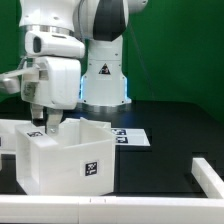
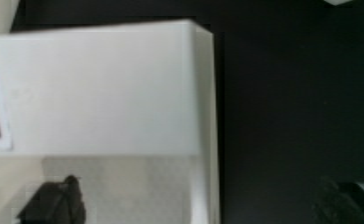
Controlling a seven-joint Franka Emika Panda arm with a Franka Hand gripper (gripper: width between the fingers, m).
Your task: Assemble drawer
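The tall white boxy casing (image 1: 62, 158) of the drawer stands on the black table at the exterior view's lower left, with a black-and-white tag (image 1: 90, 167) on its front face. My gripper (image 1: 40, 124) hangs over the casing's far left corner. In the wrist view the casing (image 2: 108, 110) fills the picture's lighter half. One dark finger (image 2: 54, 200) is over the white surface and the other (image 2: 348, 200) over the black table, so the gripper (image 2: 200, 205) is open and straddles the casing's edge. It holds nothing.
The marker board (image 1: 127, 136) lies flat behind the casing. A narrow white rail runs at the exterior view's right edge. Another white part (image 1: 10, 135) shows at the left edge. A white bar (image 1: 60, 211) runs along the front.
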